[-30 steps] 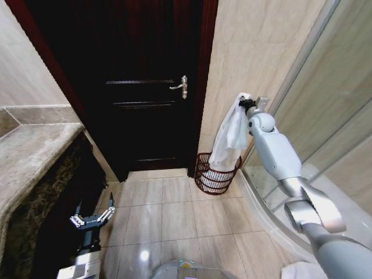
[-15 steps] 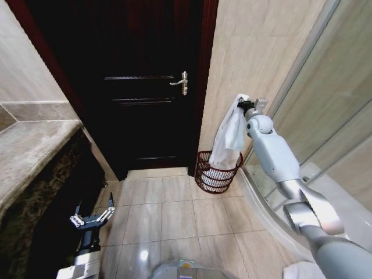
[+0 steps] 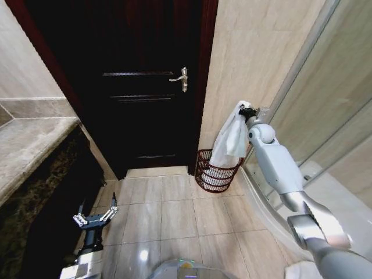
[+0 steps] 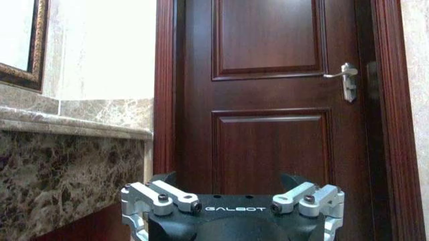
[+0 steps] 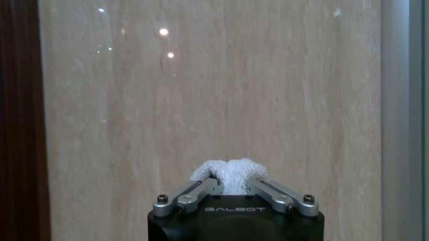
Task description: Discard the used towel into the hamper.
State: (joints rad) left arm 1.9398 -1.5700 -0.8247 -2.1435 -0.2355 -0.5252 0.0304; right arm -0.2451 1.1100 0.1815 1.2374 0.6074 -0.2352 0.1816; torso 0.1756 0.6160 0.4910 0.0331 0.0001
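So the right gripper [image 3: 246,111] is up high by the tiled wall, arm stretched out, and it's got the towel [image 3: 231,139] pinched at its top end. In the right wrist view you can see the fingers [image 5: 201,190] squeezed in on a white bunch of towel [image 5: 229,173], with the beige wall right behind it. The rest of the towel hangs straight down in a long white drape, and its lower end dips into the hamper [image 3: 214,172], going by the head view.

The hamper sits on the floor tiles in the corner, just beside the dark door [image 3: 145,87] frame on one side and the shower's glass edge on the other. It's a dark red-brown wire basket, wider at the rim.

The left gripper [image 3: 95,219] is lower than the right one, next to the marble worktop [image 3: 29,145], fingers spread apart and holding nothing. Its wrist view looks at the door [image 4: 268,100] and its silver handle [image 4: 345,80].
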